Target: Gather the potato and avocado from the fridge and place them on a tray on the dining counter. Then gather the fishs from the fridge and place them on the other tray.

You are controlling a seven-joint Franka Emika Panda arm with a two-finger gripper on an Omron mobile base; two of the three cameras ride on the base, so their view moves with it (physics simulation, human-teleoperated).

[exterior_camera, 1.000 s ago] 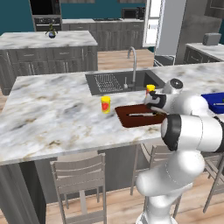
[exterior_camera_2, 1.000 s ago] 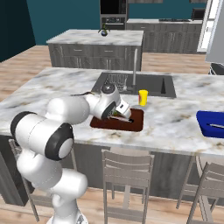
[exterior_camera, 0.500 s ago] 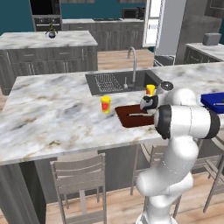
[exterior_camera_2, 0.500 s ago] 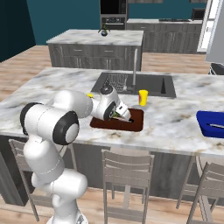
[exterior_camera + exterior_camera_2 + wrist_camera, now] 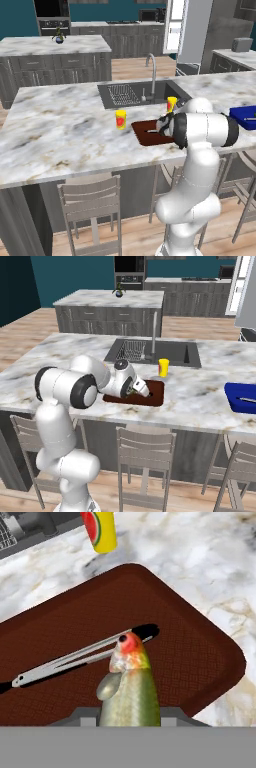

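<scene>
Marbled dining counter; hand gripping a fish above the other tray, clearest close-up.

The shallow reddish-brown tray has a finely pebbled, matt floor. The slender grey-green fish looks smooth with a soft sheen. The grey-white marbled counter top appears polished stone. The silvery tongs look like brushed metal, dark-tipped
</scene>
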